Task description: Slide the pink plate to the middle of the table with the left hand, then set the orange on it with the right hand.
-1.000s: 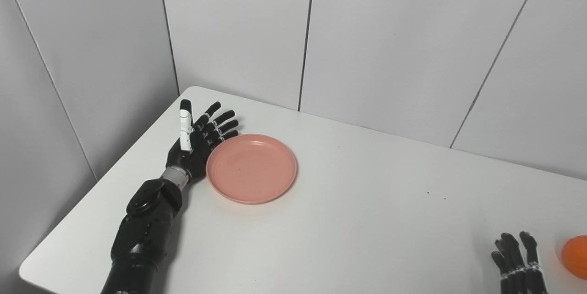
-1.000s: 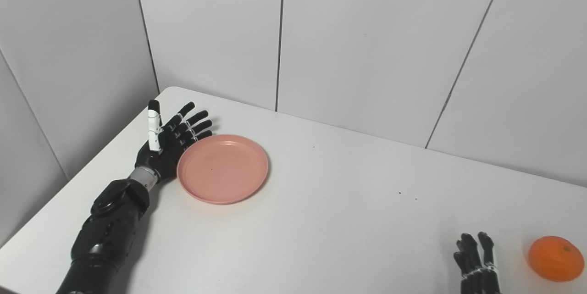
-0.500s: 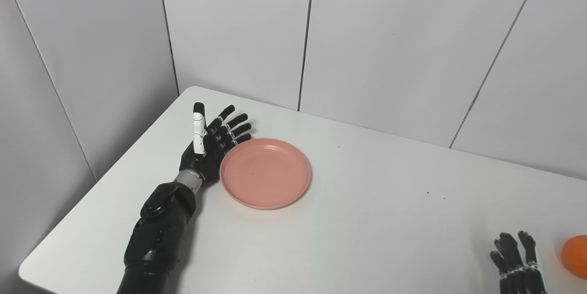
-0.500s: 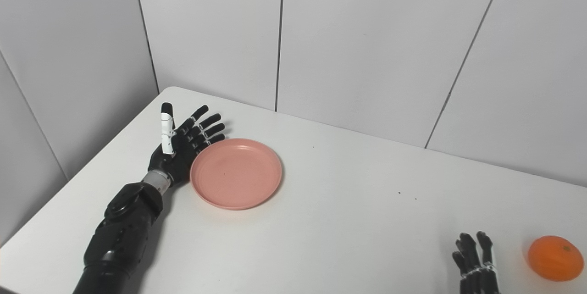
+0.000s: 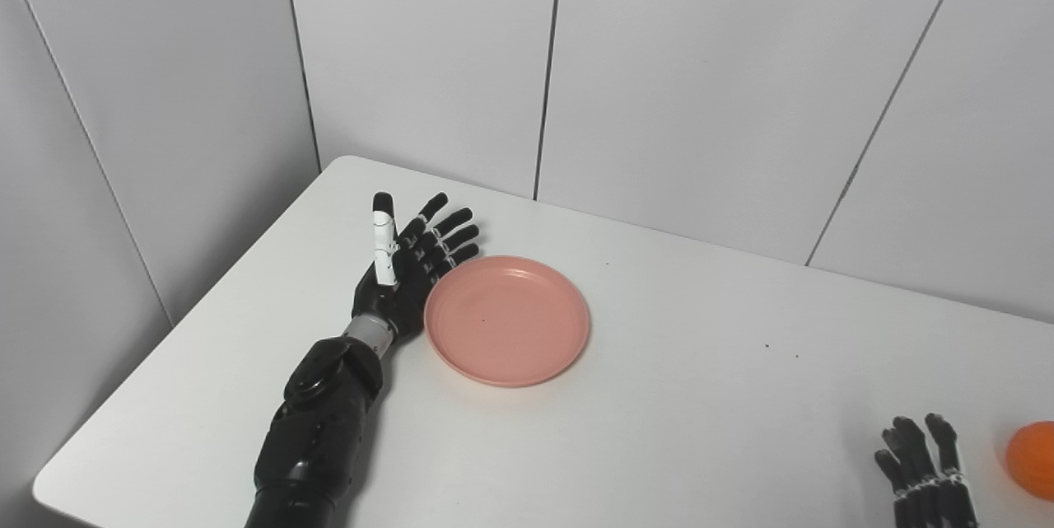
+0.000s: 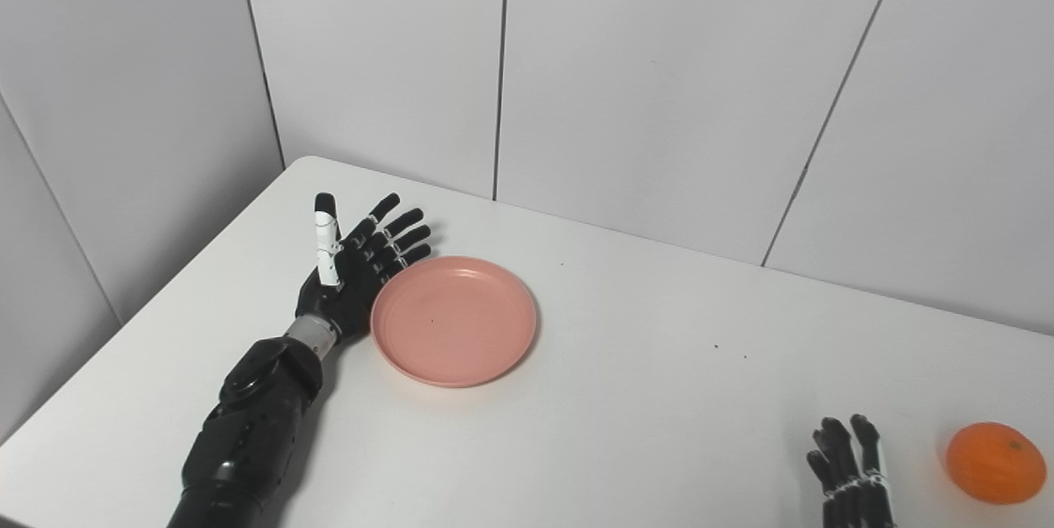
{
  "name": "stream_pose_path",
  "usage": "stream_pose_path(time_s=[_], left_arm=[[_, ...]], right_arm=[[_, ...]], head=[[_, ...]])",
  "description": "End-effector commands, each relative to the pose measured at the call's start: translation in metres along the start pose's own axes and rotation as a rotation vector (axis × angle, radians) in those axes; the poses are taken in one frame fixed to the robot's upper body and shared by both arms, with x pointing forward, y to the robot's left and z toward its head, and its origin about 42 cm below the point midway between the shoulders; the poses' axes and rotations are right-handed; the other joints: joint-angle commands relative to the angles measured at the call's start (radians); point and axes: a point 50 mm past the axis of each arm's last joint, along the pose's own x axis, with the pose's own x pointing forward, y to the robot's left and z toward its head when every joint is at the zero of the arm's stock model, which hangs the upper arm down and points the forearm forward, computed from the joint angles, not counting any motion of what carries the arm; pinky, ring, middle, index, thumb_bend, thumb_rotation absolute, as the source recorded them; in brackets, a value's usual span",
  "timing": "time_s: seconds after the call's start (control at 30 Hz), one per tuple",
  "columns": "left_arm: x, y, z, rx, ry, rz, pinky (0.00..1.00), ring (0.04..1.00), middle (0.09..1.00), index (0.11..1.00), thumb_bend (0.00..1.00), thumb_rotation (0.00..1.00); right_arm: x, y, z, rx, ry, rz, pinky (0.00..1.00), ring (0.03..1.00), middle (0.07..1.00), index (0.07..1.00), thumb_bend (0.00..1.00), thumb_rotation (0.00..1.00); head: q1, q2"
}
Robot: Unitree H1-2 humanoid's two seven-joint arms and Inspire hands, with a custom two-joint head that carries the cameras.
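Note:
The pink plate (image 5: 507,320) lies flat on the white table (image 5: 675,396), left of centre. My left hand (image 5: 405,268) is open with fingers straight, its edge pressed against the plate's left rim. The orange (image 6: 995,463) rests near the table's front right. My right hand (image 6: 850,470) is open with fingers up at the bottom edge, just left of the orange and apart from it. Only its fingers show.
Grey panelled walls (image 5: 659,58) close the table in at the back and left. The table's left edge (image 5: 165,347) runs well to the left of my left forearm (image 5: 317,429).
My left hand has moved right and pushed the pink plate along the table toward the middle. The right hand and the orange have stayed put.

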Motion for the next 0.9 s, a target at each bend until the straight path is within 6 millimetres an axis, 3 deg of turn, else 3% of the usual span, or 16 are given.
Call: stream_pose_path(time_s=[0.0, 0.53, 0.87], left_arm=[[0.003, -0.009, -0.005, -0.005, 0.005, 0.000, 0.84, 0.830, 0.832, 0.920, 1.00, 1.00], [0.000, -0.029, -0.026, -0.018, 0.031, -0.004, 0.84, 0.819, 0.829, 0.940, 1.00, 1.00], [-0.002, -0.037, -0.032, -0.029, 0.030, 0.014, 0.83, 0.804, 0.796, 0.901, 1.00, 0.99]], right_arm=[[-0.020, -0.018, -0.033, -0.040, 0.170, -0.018, 0.94, 0.932, 0.922, 0.963, 0.81, 1.00], [-0.018, -0.006, -0.033, -0.064, 0.151, -0.009, 0.88, 0.903, 0.906, 0.950, 0.82, 1.00], [-0.015, 0.003, -0.031, -0.077, 0.137, -0.008, 0.88, 0.888, 0.896, 0.941, 0.81, 1.00]], head=[[-0.003, 0.002], [-0.065, 0.030], [-0.125, 0.069]])
